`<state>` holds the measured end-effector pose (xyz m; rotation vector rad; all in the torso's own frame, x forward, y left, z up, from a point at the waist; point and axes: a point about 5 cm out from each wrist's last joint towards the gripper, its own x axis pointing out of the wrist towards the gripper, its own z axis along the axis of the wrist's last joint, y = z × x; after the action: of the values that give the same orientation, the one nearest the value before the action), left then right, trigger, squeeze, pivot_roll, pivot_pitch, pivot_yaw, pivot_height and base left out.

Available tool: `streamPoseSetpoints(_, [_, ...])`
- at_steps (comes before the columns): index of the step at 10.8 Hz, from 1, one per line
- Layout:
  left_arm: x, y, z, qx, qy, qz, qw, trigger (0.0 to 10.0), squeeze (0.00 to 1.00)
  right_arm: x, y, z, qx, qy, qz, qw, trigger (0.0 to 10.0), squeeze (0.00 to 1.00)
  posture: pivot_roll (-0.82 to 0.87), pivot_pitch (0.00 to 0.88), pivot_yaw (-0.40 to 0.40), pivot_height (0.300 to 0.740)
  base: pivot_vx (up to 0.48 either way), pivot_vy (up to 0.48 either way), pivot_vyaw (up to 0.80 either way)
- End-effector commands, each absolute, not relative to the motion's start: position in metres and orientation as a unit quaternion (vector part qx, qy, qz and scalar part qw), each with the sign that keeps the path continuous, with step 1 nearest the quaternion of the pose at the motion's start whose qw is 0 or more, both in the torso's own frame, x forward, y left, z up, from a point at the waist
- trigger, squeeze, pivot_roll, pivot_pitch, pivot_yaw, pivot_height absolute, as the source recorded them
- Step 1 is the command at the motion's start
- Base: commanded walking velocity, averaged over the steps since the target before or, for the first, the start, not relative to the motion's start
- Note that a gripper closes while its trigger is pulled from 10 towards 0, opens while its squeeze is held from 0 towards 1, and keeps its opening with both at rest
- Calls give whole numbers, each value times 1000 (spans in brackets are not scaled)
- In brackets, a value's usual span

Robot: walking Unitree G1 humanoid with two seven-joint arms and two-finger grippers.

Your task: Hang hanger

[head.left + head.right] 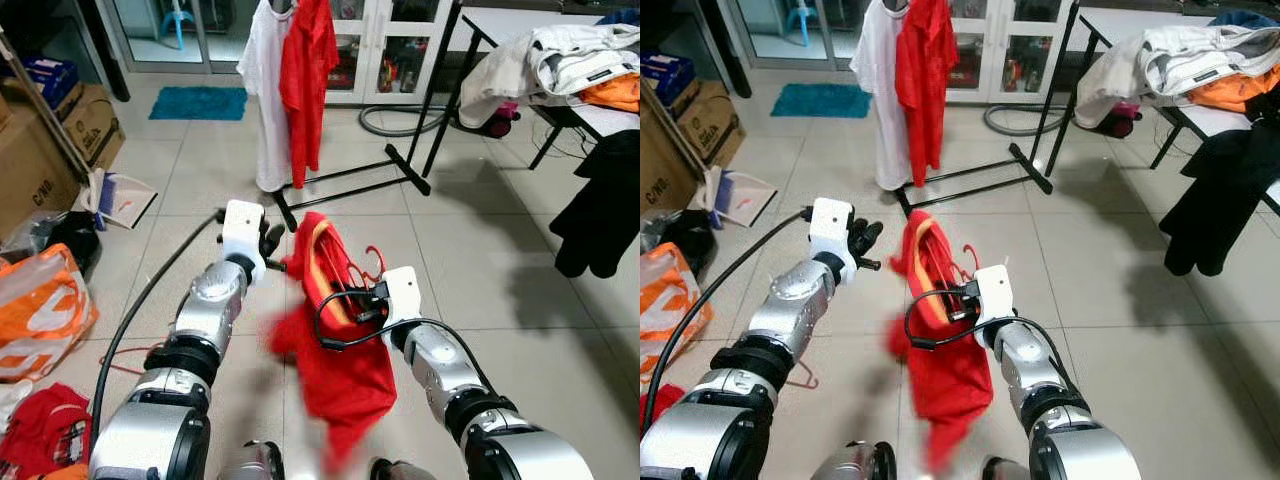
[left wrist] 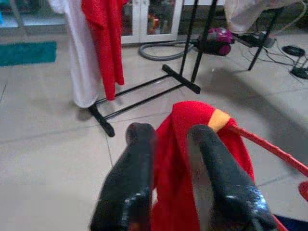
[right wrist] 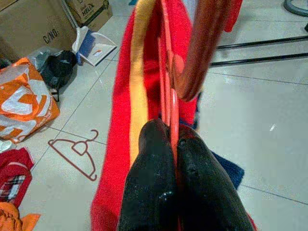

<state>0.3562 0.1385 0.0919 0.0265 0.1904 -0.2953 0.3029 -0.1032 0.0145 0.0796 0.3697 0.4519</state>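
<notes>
A red garment (image 1: pixel 335 340) with an orange-yellow collar band hangs from a red hanger (image 3: pixel 168 72) in front of me, above the tiled floor. My right gripper (image 3: pixel 174 139) is shut on the hanger just below its hook (image 1: pixel 372 262). To the left of the garment's top, my left gripper (image 1: pixel 272 245) is raised and open. In the left wrist view the garment (image 2: pixel 192 120) lies beyond the gap between the fingers. Further ahead stands the black clothes rack (image 1: pixel 350 185), with a white shirt (image 1: pixel 265 80) and a red shirt (image 1: pixel 308 70) hanging on it.
Cardboard boxes (image 1: pixel 40 150) and an orange bag (image 1: pixel 40 310) line the left side. A spare hanger (image 3: pixel 77 151) lies on the floor. At the right, a table (image 1: pixel 570 60) is piled with clothes and a black garment (image 1: pixel 605 210) hangs off it. A hose (image 1: pixel 385 122) lies behind the rack.
</notes>
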Motion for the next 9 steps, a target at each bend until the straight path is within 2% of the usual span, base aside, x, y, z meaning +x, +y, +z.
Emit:
streamPoseSetpoints(1, [356, 136, 97, 31, 86, -165, 982, 10000, 1000, 311, -104, 25, 46, 153, 221, 962, 0, 0, 31, 38, -15, 740, 0, 0, 0])
streamPoseSetpoints(3, [357, 147, 105, 31, 77, -162, 983, 10000, 1000, 310, -105, 24, 46, 155, 222, 962, 0, 0, 28, 43, -18, 740, 0, 0, 0])
streamPoseSetpoints(4, [355, 162, 103, 29, 82, -146, 985, 10000, 1000, 310, -107, 24, 44, 156, 219, 962, 0, 0, 27, 48, -21, 740, 0, 0, 0])
streamPoseSetpoints(6, [345, 199, 92, -23, 97, -47, 994, 10000, 1000, 312, -115, 26, 39, 153, 207, 965, 0, 0, 22, 58, -28, 740, 0, 0, 0])
streamPoseSetpoints(7, [342, 203, 89, -40, 97, -29, 994, 10000, 1000, 314, -117, 27, 38, 153, 201, 967, 0, 0, 22, 60, -30, 740, 0, 0, 0])
streamPoseSetpoints(9, [333, 194, 70, -47, 122, -20, 991, 10000, 1000, 319, -121, 32, 33, 151, 193, 969, 0, 0, 23, 66, -38, 740, 0, 0, 0])
